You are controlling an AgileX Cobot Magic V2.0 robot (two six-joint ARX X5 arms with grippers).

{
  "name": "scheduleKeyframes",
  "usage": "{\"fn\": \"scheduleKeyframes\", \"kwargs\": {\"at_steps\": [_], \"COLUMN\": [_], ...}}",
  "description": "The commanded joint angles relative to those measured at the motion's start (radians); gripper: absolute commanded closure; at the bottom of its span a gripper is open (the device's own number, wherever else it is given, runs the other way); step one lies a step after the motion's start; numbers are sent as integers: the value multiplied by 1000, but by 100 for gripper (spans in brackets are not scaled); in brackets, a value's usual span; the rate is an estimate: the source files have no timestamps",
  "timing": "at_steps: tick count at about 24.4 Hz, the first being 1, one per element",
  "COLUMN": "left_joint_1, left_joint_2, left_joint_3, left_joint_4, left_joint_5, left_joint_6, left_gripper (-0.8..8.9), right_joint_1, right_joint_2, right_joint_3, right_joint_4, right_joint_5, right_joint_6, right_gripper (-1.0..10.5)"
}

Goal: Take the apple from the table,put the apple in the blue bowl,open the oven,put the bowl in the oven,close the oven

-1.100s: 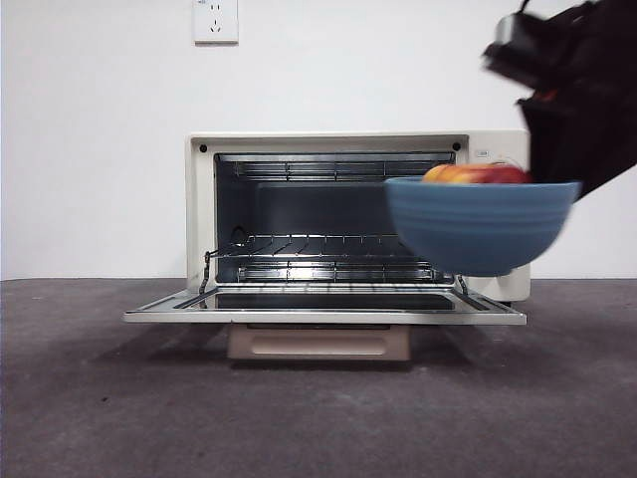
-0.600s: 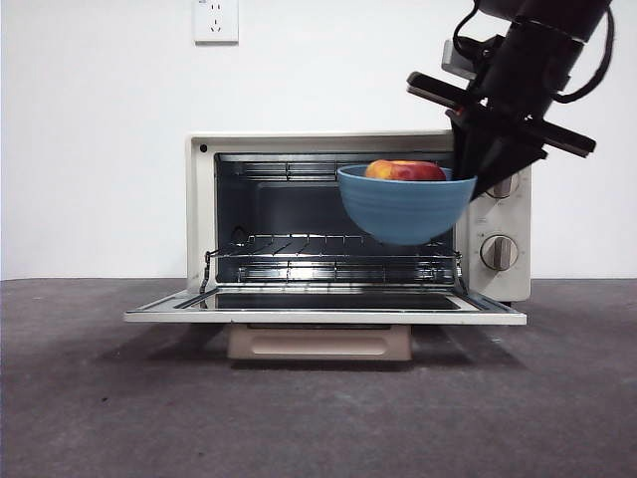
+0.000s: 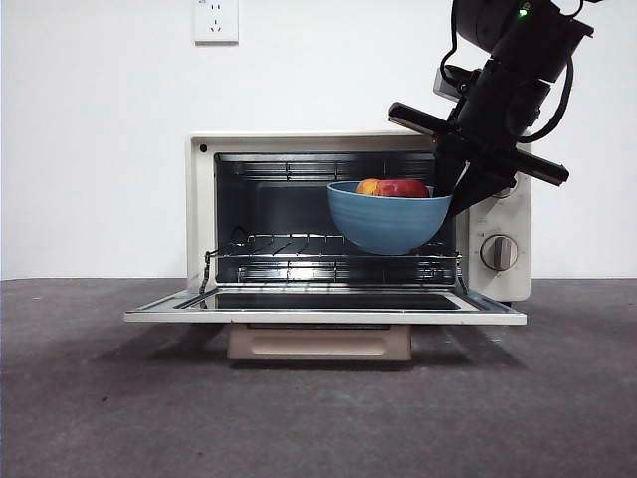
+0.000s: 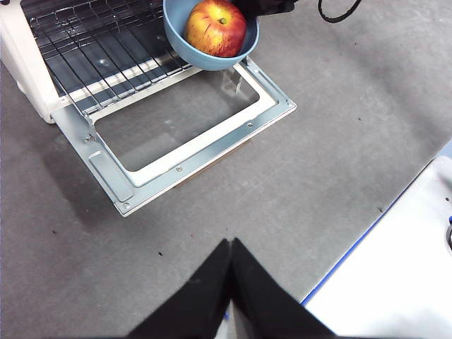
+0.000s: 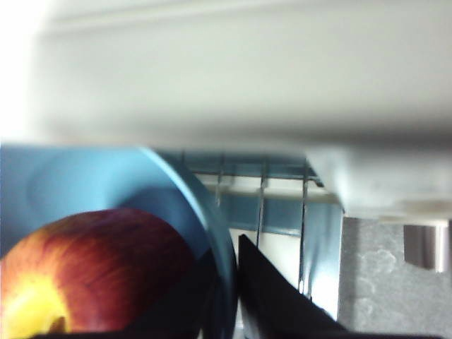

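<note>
Risk is sitting mostly at the rim grip now. I am holding the blue bowl (image 3: 388,217) with the right gripper (image 3: 445,189), whose jaws are pinching only the bowl's rim on one side — one jaw inside the wall, one outside, as the right wrist view is showing. The apple (image 4: 216,27) is lying inside the bowl, and the bowl is hanging in the air at the mouth of the oven (image 3: 202,214), above the wire rack (image 3: 328,244) and not touching it. The oven door (image 3: 323,309) is lying open and flat over the table (image 3: 318,418).

I am judging that the bowl may tip around such a narrow hold, and then the apple may roll out onto the door. The gripper is also passing very near the side frame of the oven opening, so it may knock there if I am pushing deeper.

The left gripper (image 4: 230,244) is waiting above the table in front of the door, its jaws pressed together with nothing between them.
</note>
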Motion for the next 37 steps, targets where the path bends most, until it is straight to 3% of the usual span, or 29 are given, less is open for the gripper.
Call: {"fn": "scheduleKeyframes", "kwargs": {"at_steps": [1, 8, 12, 18, 23, 26, 29, 37], "left_joint_1": [-3, -3, -3, -3, -3, -3, -3, -3], "left_joint_2": [6, 6, 6, 6, 6, 6, 6, 6], "left_joint_3": [13, 13, 13, 13, 13, 13, 13, 13], "left_joint_4": [9, 10, 12, 12, 13, 15, 14, 13], "left_joint_5": [-2, -2, -2, -2, -2, -2, -2, -2], "left_joint_6": [6, 6, 6, 6, 6, 6, 6, 6], "left_gripper": [806, 806, 806, 806, 806, 806, 806, 807], "right_joint_1": [-3, -2, -1, 19, 19, 19, 19, 26], "right_joint_2": [27, 41, 41, 40, 40, 40, 40, 40], "right_joint_3": [19, 19, 19, 19, 19, 19, 19, 19], "right_joint_4": [22, 52, 69, 118, 116, 117, 124, 160], "right_joint_5": [24, 40, 44, 54, 70, 37, 41, 73], "right_joint_6": [31, 48, 51, 53, 55, 51, 52, 106], "right_gripper": [945, 943, 774, 718, 750, 748, 937, 943]}}
